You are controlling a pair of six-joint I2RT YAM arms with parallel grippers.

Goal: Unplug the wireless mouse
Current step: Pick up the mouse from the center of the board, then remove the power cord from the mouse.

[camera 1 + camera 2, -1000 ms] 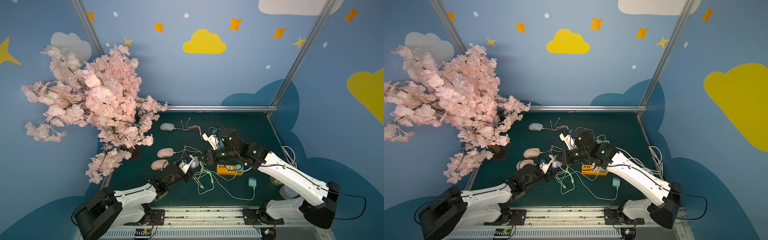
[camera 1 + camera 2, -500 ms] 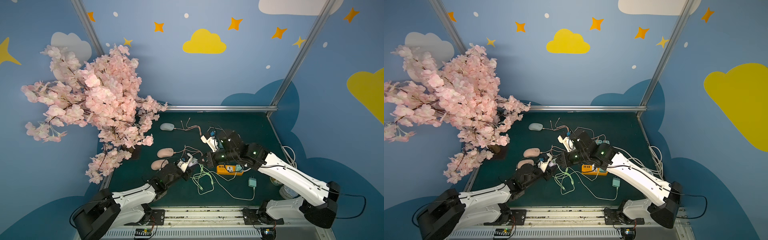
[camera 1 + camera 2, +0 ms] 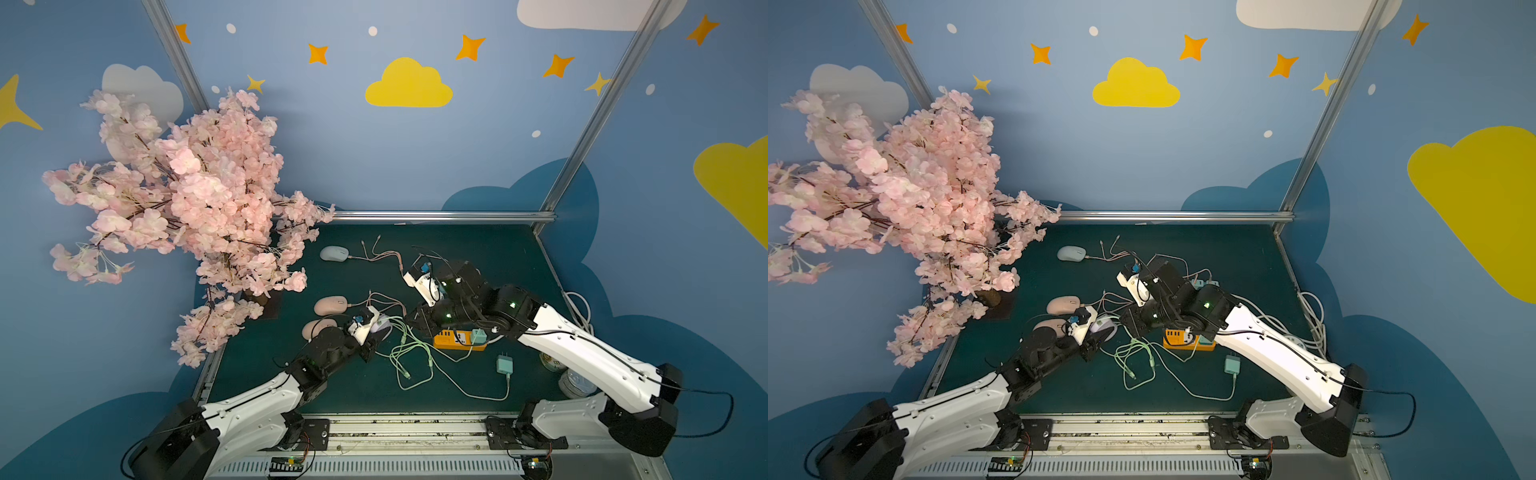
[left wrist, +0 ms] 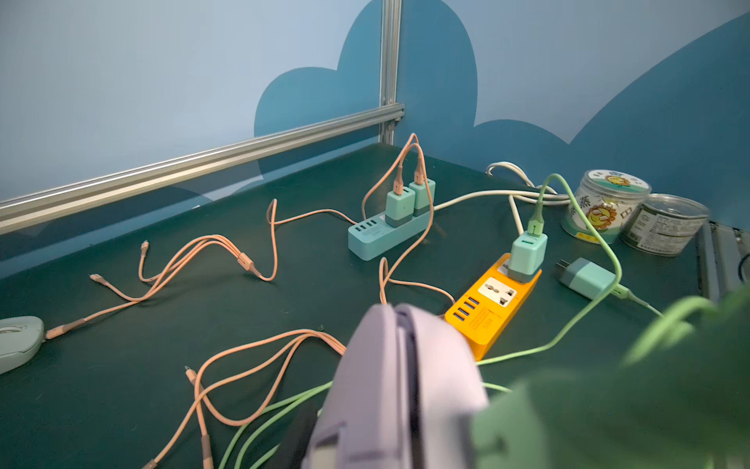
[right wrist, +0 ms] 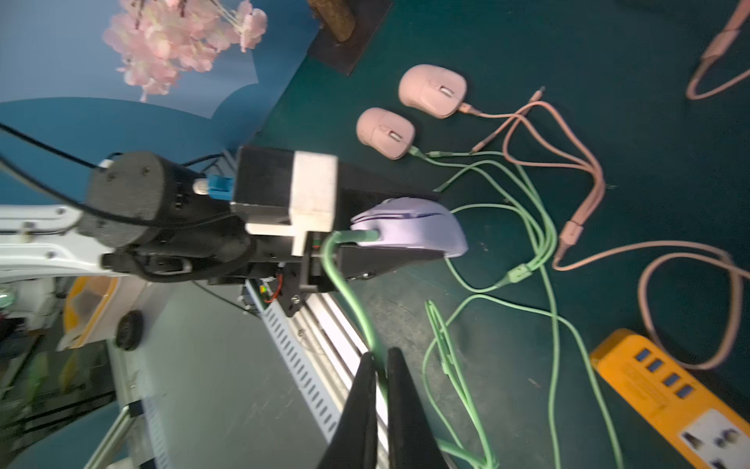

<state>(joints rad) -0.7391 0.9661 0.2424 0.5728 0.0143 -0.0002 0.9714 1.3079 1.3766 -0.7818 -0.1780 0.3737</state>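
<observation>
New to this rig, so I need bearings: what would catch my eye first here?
A pink blossom tree fills the far left corner. Near the middle, the left hand grips a lilac mouse while the right hand pinches the green cable plugged into it, beside an orange power strip.

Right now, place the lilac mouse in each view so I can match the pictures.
In a top view: lilac mouse, mid-table, left of the orange power strip.
In a top view: same spot.
Left wrist: large and blurred in the foreground.
Right wrist: mid-picture, between the left fingers, green cable plugged in.
Shared landmark: the orange power strip.
</observation>
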